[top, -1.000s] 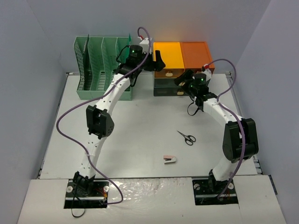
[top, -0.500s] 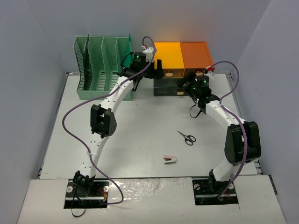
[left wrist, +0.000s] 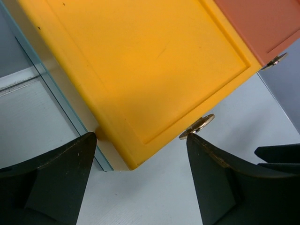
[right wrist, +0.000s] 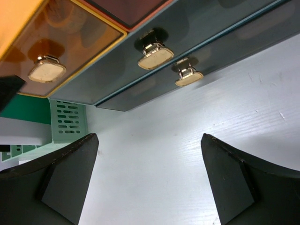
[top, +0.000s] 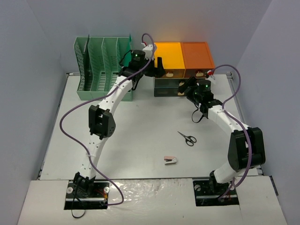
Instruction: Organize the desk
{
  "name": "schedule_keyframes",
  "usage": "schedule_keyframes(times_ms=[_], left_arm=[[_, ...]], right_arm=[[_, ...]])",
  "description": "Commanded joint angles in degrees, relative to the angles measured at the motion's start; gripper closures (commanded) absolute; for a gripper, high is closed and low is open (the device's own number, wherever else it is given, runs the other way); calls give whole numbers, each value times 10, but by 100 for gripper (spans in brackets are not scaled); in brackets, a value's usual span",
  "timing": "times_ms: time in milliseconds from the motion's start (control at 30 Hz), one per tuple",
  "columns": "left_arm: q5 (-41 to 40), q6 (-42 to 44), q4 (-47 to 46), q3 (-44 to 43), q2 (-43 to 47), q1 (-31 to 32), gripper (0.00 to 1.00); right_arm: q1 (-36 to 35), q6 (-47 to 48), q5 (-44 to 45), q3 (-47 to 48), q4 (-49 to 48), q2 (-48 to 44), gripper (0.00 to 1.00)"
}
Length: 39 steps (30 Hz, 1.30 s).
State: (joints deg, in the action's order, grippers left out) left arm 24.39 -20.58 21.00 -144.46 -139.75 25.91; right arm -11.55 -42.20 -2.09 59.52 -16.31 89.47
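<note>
The desk (top: 140,126) is an off-white tabletop. A pair of black scissors (top: 187,138) and a small pink-and-white item (top: 170,161) lie on it, right of the middle. At the back, my left gripper (top: 160,68) hovers by the front left corner of the yellow drawer (left wrist: 140,61). It is open, with that corner and the brass knob (left wrist: 197,125) between its fingertips and nothing gripped. In front of the dark grey drawers (right wrist: 197,28) my right gripper (top: 187,85) stands open over bare desk (right wrist: 178,159), short of the knobs (right wrist: 154,55).
The orange-and-dark-grey drawer unit (top: 183,70) stands at the back centre. A mint-green slotted file rack (top: 101,65) stands to its left, also showing in the right wrist view (right wrist: 68,124). Grey walls close in the back and both sides.
The left gripper has dropped slightly nearer the yellow drawer's front. The right arm has swung a little to the right and towards me. Both grippers stay open.
</note>
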Motion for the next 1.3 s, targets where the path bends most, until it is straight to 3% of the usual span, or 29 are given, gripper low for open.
schedule_keyframes(times_ms=[0,267,567,700,1067,1267], left_arm=[[20,-19,-79,-4,94,-3,26],[32,-22,-73,-17,120,-9,27],[117,-148,-245,-23,52,-22,27],[133,-184,-274,-45,4,-23,27],[140,-159,-210,-51,-38,-21,27],[136,-123,-159,-41,-26,-20,26]], right_arm=[[3,16,-1,-16,-13,-50,12],[1,20,-3,-29,-2,-61,12],[-4,32,-3,-21,8,-60,12],[-3,38,1,-14,13,-58,12],[0,1,23,-15,-26,-29,12],[32,-130,33,-56,-134,11,12]])
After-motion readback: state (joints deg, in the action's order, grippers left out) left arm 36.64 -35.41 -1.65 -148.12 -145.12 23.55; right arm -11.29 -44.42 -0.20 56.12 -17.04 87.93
